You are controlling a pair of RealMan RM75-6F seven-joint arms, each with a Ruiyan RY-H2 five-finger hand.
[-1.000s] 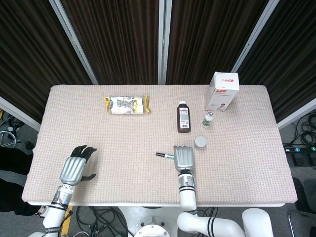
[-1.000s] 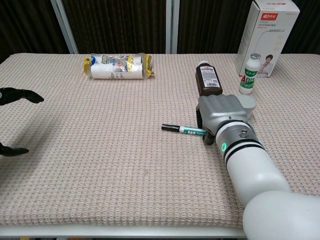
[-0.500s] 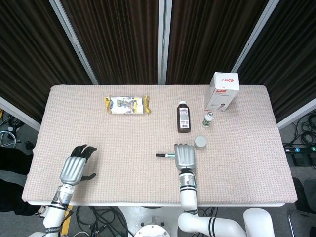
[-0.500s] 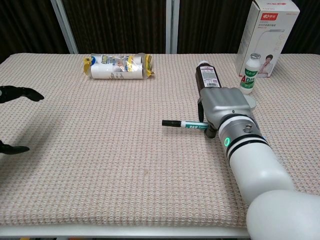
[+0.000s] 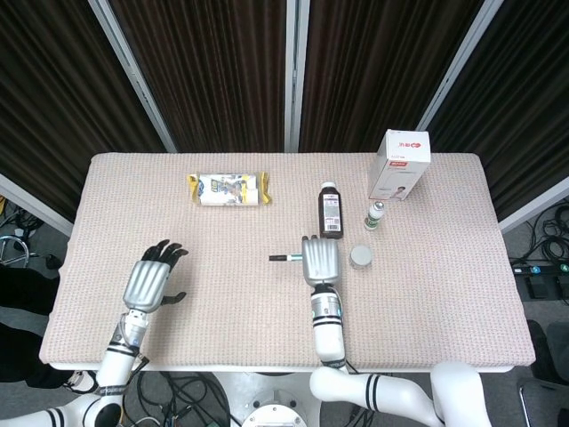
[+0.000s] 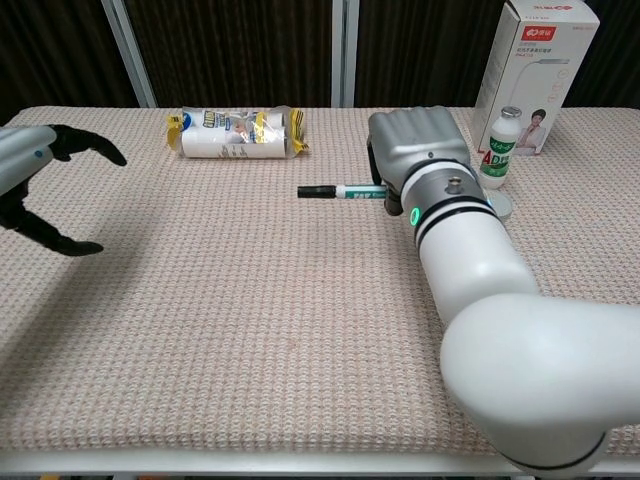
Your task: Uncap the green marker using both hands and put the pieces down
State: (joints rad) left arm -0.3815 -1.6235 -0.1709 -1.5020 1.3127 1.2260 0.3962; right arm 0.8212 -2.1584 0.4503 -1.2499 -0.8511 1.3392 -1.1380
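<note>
**Status: marker grasped and lifted, cap still on**

1. Left side. My left hand (image 5: 153, 283) hovers over the near left of the table (image 5: 444, 302). Its fingers are spread and it holds nothing. It is well apart from the marker.

2. Far left of centre. A yellow-ended pack of white rolls lies near the far edge. It plays no part in this job.

3. Centre. My right hand (image 5: 321, 261) grips the green marker (image 6: 345, 190) at its right end. The fingers are curled around the barrel. The marker lies level and its black cap (image 6: 316, 190) points left, clear of the hand. In the chest view it appears raised off the cloth.

4. Right of centre. A dark brown bottle (image 5: 330, 211) lies flat just beyond the right hand. A small round jar (image 5: 360, 257) sits just beside that hand. Further right are a small white bottle with a green label (image 5: 375, 214) and a white carton (image 5: 402, 163).

5. Progress. I judge the pick-up done. Still to do: bring the left hand across to the cap, pull the cap off, then set both pieces down.
</note>
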